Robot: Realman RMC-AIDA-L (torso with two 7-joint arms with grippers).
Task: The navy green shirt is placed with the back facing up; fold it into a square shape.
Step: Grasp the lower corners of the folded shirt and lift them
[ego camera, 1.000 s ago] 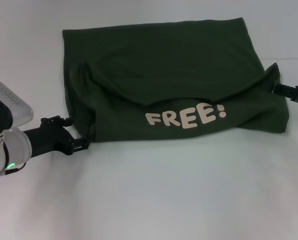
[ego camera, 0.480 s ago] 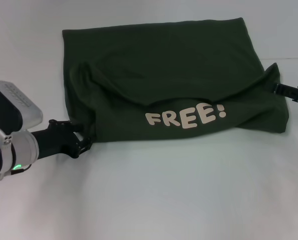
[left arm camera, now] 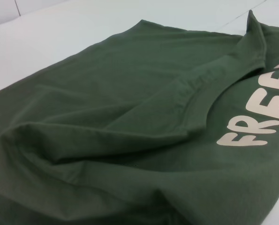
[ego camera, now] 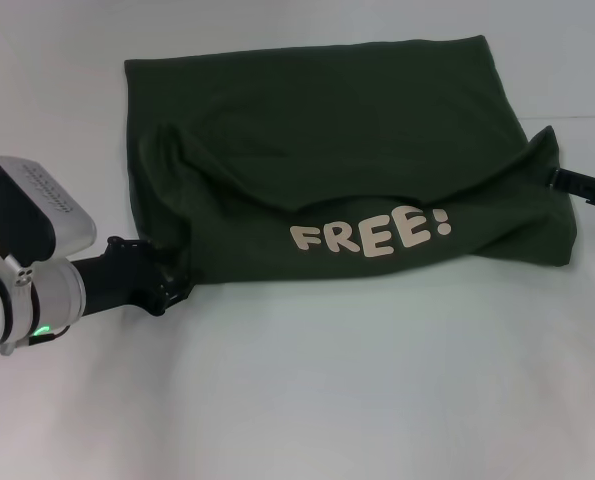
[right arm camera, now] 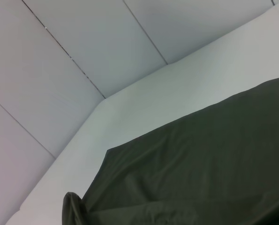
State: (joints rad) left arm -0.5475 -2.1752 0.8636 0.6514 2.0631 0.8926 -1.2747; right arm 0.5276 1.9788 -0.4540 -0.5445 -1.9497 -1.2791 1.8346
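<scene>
The navy green shirt lies on the white table, spread across the far half of it and already folded over once: a front panel with the cream letters "FREE!" faces up along the near edge, while the plain dark olive back shows behind it. A curved seam runs above the lettering, and the cloth bunches into soft ridges toward the robot's left side. In the left wrist view the same folds show up close, a thick hem ridge crossing the plain fabric beside the start of the lettering. The right wrist view shows only plain dark cloth against the table and the pale wall panels.

The left gripper sits at the near left corner of the shirt, its black fingers touching the bunched edge; I cannot tell whether they are pinching the fabric or merely pressed against it. The right gripper is at the middle of the right edge, where the cloth rises to a small peak around its tip, and its fingertips show over the fabric.

Compared with 1 second ago, the left arm has slid closer in toward the shirt and its silver wrist has tilted upward. The right arm and the shirt look unchanged.
</scene>
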